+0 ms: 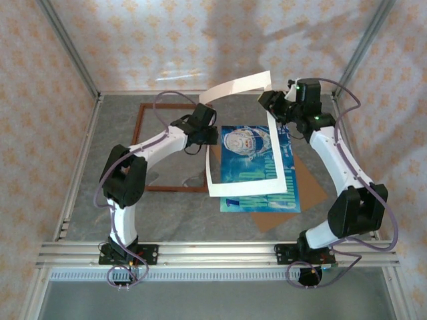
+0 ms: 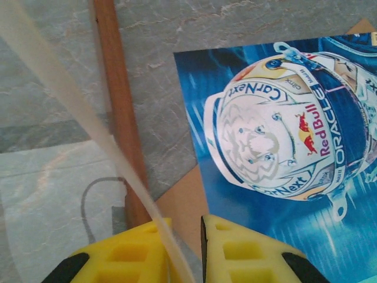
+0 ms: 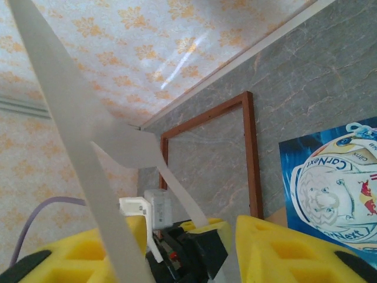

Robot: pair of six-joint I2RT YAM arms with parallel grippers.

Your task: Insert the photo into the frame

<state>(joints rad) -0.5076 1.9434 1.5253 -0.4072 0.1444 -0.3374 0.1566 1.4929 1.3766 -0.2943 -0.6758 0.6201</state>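
The photo lies face up on the brown backing board, just right of the frame, which lies flat on the surface with no photo in it, so we judge the insertion not yet begun. Above them the cream mat hangs raised, with the left fingers closing on its edge. Whether the right fingers grip it, we cannot tell.

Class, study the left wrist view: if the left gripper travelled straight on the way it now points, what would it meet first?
Most likely the brown backing board lying just ahead of the left gripper, which is closing on the cream mat, with the photo beside it; depth is uncertain.
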